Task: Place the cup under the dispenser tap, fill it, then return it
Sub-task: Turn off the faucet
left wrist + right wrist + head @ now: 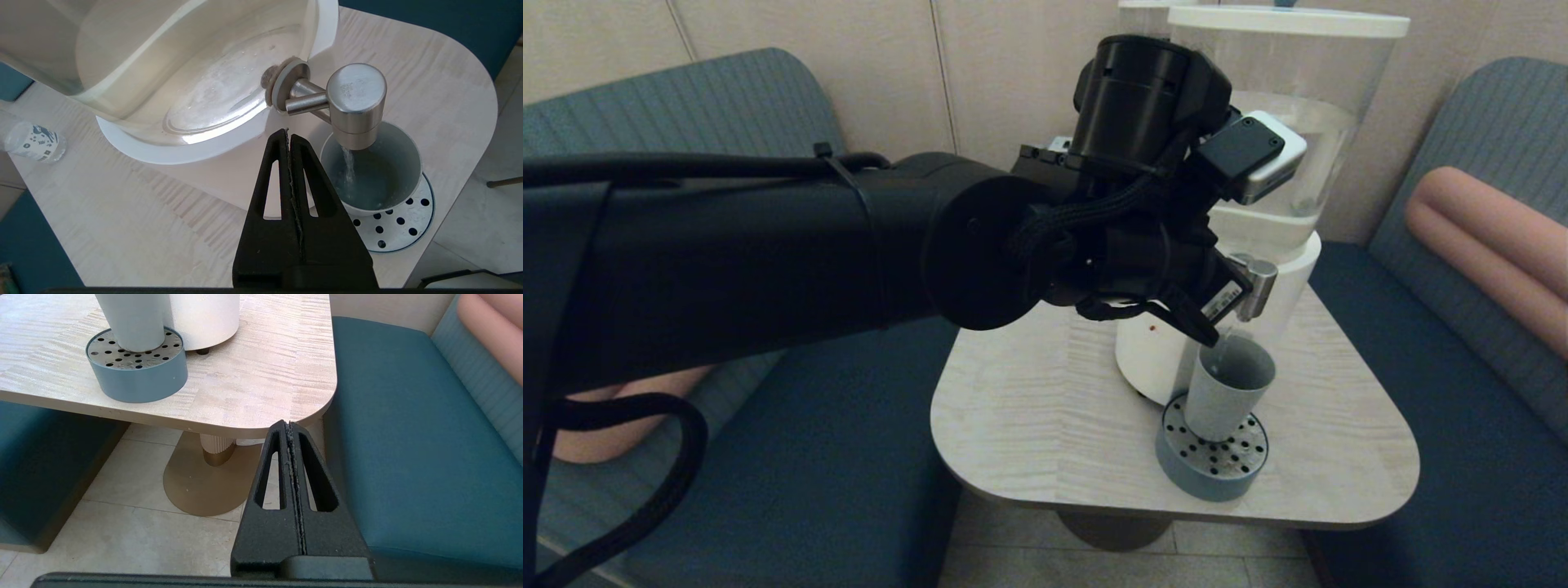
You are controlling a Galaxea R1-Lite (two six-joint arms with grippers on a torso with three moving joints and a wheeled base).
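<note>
The grey-green cup (1229,394) stands upright on a round perforated drip tray (1213,478), directly under the brushed-steel dispenser tap (1258,284). In the left wrist view a thin stream runs from the tap (356,102) into the cup (382,183), which holds some liquid. My left gripper (288,135) is shut on nothing. It hovers beside the tap and just above the cup's rim, its tip (1207,335) close to the dispenser's white base. My right gripper (289,425) is shut and parked low, off the table's corner; from there the cup (132,322) shows on the tray (139,377).
The large dispenser (1290,122) with its clear tank fills the back of the small wooden table (1045,408). A small clear bottle (34,141) with a dotted label stands on the table's far side. Blue benches flank the table, and a pink cushion (1494,245) lies on the right one.
</note>
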